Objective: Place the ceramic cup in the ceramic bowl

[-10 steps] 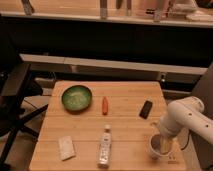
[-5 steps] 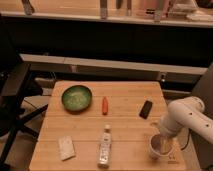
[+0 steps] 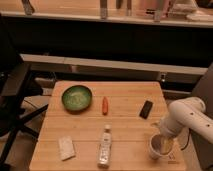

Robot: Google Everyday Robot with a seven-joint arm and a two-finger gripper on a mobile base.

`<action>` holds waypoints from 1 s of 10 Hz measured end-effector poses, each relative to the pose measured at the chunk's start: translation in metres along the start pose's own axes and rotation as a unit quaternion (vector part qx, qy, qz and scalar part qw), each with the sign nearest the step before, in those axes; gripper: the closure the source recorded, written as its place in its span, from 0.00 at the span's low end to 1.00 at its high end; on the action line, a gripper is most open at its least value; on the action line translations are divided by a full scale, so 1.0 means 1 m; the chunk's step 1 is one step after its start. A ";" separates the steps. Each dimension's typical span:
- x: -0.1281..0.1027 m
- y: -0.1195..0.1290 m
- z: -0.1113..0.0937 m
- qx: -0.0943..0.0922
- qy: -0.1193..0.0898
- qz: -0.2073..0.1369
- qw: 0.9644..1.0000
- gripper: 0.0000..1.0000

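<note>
The small white round ceramic cup (image 3: 157, 146) stands upright near the front right corner of the light wooden worktop (image 3: 125, 127). The end effector (image 3: 165, 144) of the white robot arm (image 3: 187, 117) is down at the cup's right rim; I cannot tell whether it grips the cup or is open. The wide, glossy dark green ceramic bowl (image 3: 76, 97) sits well apart, at the rear left. Between them are a small orange-red carrot-shaped piece (image 3: 105, 105), a flat black rectangular object (image 3: 146, 109) and a slim clear white-capped bottle (image 3: 105, 146). A white packet (image 3: 66, 148) lies front left.

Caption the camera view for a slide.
Gripper at the ceramic cup, front-right on the table; ceramic bowl sits back-left.
</note>
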 end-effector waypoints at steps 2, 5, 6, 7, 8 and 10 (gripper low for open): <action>0.000 0.000 0.000 -0.001 -0.004 0.000 1.000 0.20; 0.000 0.001 -0.001 -0.002 -0.007 0.000 1.000 0.20; 0.001 0.001 0.000 -0.002 -0.008 0.001 1.000 0.20; 0.001 0.002 0.001 -0.003 -0.010 0.001 1.000 0.20; 0.001 0.002 0.001 -0.004 -0.013 0.002 1.000 0.20; 0.002 0.003 0.001 -0.004 -0.014 0.002 1.000 0.20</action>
